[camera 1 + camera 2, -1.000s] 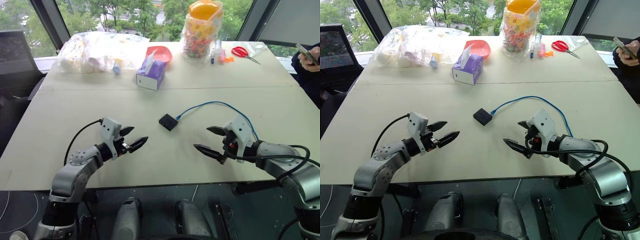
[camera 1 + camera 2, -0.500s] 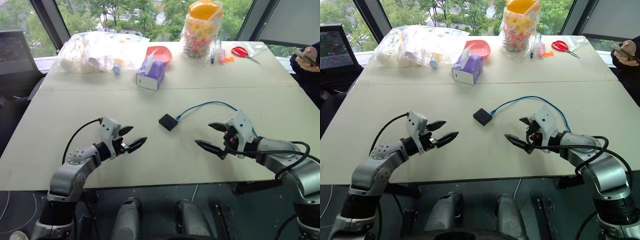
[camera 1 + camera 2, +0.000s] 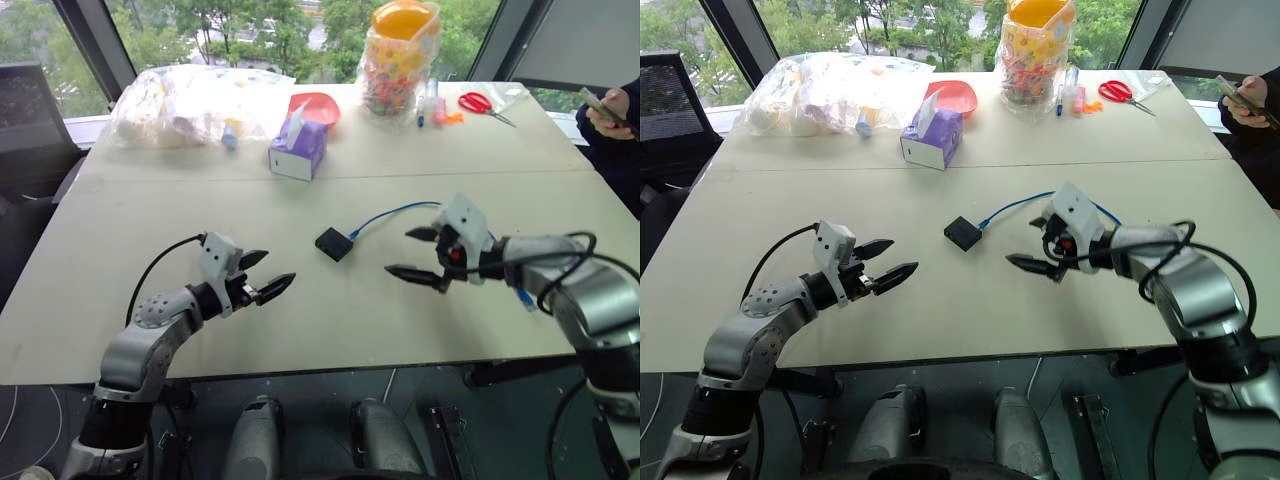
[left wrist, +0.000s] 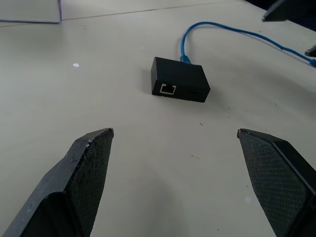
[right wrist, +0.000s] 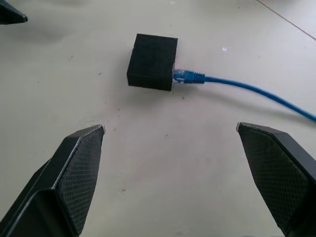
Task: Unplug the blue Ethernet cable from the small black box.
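Lying flat near the middle of the pale, matte table (image 3: pixel 150 220), the small black box (image 3: pixel 335 243) is a squarish block of dull black plastic with crisp edges. In the left wrist view its near side wall carries a small rectangular socket with a pale rim, unoccupied. The blue Ethernet cable (image 3: pixel 395 211) is plugged into the opposite wall: the right wrist view shows its translucent blue plug (image 5: pixel 186 76) with a ribbed boot seated in the box, and the thin glossy wire curves away from there across the table toward the right arm.

The left gripper (image 3: pixel 262 275) hovers on the box's left side, well apart from it, its two black tapered fingers (image 4: pixel 84 168) spread wide and holding nothing. Their inner faces show a fine cross-hatched grip texture. The right gripper (image 3: pixel 415 253) hangs just to the right of the box, near the cable's run, with its own textured black fingers (image 5: pixel 74 163) likewise parted wide and empty; box and plug sit framed between them in its wrist view, untouched.

Toward the far edge stand a purple tissue box (image 3: pixel 299 149) with a white tissue sticking up, a red bowl (image 3: pixel 318 105), a crinkled clear plastic bag (image 3: pixel 190 100) of mixed items, a clear jar with an orange lid (image 3: pixel 400 55) packed with colourful pieces, and red-handled scissors (image 3: pixel 482 104). A person's hand (image 3: pixel 606 113) holds a phone at the right edge.
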`<move>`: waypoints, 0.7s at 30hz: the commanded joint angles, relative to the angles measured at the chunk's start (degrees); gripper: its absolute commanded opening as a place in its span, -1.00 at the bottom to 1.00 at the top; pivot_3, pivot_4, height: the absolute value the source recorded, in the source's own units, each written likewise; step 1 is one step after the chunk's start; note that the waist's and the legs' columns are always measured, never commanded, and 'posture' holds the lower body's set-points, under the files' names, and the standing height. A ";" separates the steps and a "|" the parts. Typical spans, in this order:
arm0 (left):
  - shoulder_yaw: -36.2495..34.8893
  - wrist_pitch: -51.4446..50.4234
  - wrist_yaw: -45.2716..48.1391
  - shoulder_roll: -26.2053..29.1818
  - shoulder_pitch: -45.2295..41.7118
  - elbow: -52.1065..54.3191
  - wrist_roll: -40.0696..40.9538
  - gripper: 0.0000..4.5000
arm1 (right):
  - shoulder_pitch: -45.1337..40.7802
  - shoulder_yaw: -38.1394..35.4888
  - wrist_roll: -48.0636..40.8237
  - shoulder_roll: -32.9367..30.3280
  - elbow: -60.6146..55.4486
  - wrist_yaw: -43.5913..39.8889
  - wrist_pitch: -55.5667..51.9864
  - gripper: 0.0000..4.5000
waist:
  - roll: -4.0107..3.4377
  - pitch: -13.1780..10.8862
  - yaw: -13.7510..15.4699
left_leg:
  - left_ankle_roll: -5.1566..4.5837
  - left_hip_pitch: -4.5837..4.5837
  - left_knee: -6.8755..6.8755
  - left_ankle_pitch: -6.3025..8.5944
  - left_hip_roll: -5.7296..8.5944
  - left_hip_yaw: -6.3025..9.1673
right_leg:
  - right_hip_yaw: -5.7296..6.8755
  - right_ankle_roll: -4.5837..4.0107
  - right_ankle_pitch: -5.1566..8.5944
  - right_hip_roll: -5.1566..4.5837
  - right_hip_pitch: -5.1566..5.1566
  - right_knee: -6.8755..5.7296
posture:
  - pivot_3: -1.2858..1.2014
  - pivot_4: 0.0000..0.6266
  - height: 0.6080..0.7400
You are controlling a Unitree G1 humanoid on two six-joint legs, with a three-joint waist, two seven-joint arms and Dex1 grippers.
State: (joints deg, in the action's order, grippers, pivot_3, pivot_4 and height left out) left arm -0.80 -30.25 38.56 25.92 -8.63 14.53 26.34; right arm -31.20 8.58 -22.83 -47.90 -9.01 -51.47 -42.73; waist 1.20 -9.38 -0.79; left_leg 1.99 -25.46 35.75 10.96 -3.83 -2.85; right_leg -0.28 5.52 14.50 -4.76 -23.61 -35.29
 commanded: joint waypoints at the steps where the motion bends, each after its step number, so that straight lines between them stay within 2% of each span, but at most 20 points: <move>1: -0.14 1.95 0.03 -0.39 -0.32 0.63 -0.41 0.86 | -7.60 5.05 5.32 0.13 8.23 -6.86 6.30 1.00 | 0.00 0.00 0.12 | 0.00 -0.01 -0.04 0.00 0.00 0.00 | 0.00 0.00 0.00 0.00 -0.02 0.00 | 0.03 -0.52 0.92; 7: 0.62 2.92 0.74 -0.15 1.07 1.64 -1.18 0.86 | -29.08 17.06 18.88 10.04 41.76 -18.70 24.23 1.00 | -0.15 -0.11 -0.36 | -0.01 0.00 -0.03 -0.01 0.00 -0.11 | -0.09 0.05 0.00 0.06 -0.11 -0.18 | 0.03 -0.52 0.92; 12: -0.40 3.17 -0.92 -0.25 2.56 3.06 -1.09 0.86 | -39.64 20.65 27.00 19.07 64.65 -22.52 36.19 1.00 | -0.17 -0.15 0.19 | -0.01 -0.04 -0.02 -0.02 0.00 -0.10 | -0.10 0.27 0.13 0.08 -0.34 -0.76 | 0.03 -0.52 0.92; 16: -0.92 3.37 -2.05 -0.29 4.64 5.14 -1.22 0.86 | -43.42 22.98 33.60 23.13 75.93 -22.19 43.60 1.00 | -0.20 -0.19 0.11 | 0.00 -0.08 -0.06 -0.02 0.00 -0.10 | -0.10 0.35 0.11 0.08 -0.44 -0.87 | 0.03 -0.52 0.92; 21: -1.88 3.86 -4.04 -0.62 6.70 7.15 -1.61 0.86 | -45.44 22.45 38.35 26.66 82.39 -20.22 47.02 1.00 | -0.25 -0.21 -0.32 | 0.04 -0.02 -0.06 -0.04 -0.01 -0.11 | -0.11 0.31 0.13 0.08 -0.46 -0.93 | 0.03 -0.52 0.92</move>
State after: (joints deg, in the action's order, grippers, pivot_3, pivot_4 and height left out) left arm -1.25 -27.83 35.27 25.50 -2.03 18.89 24.65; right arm -74.98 31.76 14.11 -21.75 72.38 -72.22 3.25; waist 0.96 -9.59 -1.10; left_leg 2.04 -25.46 35.68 10.91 -3.85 -2.94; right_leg -0.38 5.83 14.63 -4.66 -24.07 -36.24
